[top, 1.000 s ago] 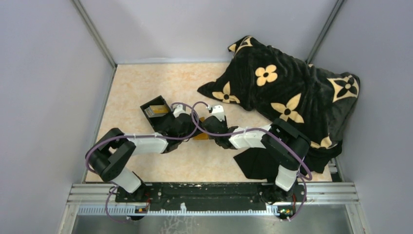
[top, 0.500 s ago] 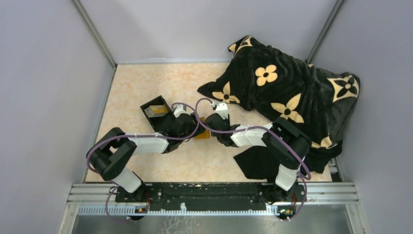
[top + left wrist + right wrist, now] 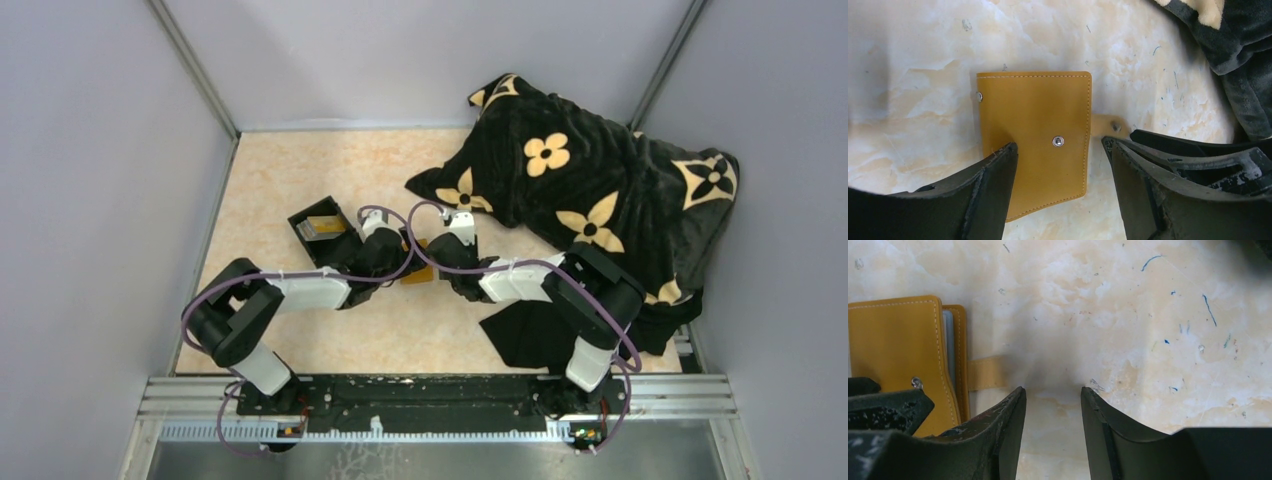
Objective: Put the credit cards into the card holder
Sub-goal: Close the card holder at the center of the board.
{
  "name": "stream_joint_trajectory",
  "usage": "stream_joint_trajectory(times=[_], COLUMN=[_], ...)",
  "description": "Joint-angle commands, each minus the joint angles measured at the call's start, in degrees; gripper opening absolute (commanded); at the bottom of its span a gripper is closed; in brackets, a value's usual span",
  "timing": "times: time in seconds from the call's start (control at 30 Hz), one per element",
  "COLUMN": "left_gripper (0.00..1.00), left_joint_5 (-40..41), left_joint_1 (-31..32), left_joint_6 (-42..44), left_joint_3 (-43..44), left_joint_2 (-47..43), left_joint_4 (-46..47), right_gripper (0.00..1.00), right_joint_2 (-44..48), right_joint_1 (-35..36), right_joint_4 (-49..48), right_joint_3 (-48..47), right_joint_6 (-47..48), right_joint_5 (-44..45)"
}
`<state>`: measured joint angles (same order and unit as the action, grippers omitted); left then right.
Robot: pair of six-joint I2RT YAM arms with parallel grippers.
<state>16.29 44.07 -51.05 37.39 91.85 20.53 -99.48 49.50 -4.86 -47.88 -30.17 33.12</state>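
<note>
Card holder (image 3: 1033,130) lay flat on desk (image 3: 923,60), strap (image 3: 988,372) loose, one pale card (image 3: 946,347) edge showing. I had left tool (image 3: 1059,143) wide open astride it, gripping nothing; right tool (image 3: 1052,390) part-open, empty, beside. Risk: closing jaws could skid holder across the smooth top.

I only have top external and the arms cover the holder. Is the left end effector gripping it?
Observer: No. On left wrist the left end effector is open, with a finger on either side of the card holder, which lies flat on the table.
Operator: Is the holder fastened?
Observer: No. On right wrist its strap sticks out sideways with the snap undone.
Operator: Any card in it?
Observer: Likely one. A pale blue-grey strip that looks like a card edge shows between the flaps on right wrist.
</note>
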Motion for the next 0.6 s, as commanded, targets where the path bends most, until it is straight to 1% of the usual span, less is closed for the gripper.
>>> stream_joint_trajectory(times=[0.0,0.1,0.23,0.57], left_gripper=[0.78,0.78,0.77,0.78], left_joint_5=[0.3,0.5,1.6,3.5], left_joint_1=[0.2,0.2,0.2,0.2], left_joint_6=[2.6,2.9,2.8,4.6], left_joint_3=[2.2,3.9,3.6,1.0], left_joint_2=[2.9,2.9,1.0,-8.5], left_joint_4=[-8.0,-8.6,-9.2,-6.7], right_gripper=[0.45,0.45,0.44,0.44], right_joint_2=[4.3,5.3,7.7,9.5], right_joint_1=[-0.7,-0.7,-0.7,-0.7], right_joint_4=[-2.0,-3.4,-6.0,-8.3], right_joint_3=[1.5,2.6,4.0,4.7], right_joint_6=[-0.3,0.1,0.2,1.4], right_joint_5=[0.4,-1.2,-3.2,-6.5])
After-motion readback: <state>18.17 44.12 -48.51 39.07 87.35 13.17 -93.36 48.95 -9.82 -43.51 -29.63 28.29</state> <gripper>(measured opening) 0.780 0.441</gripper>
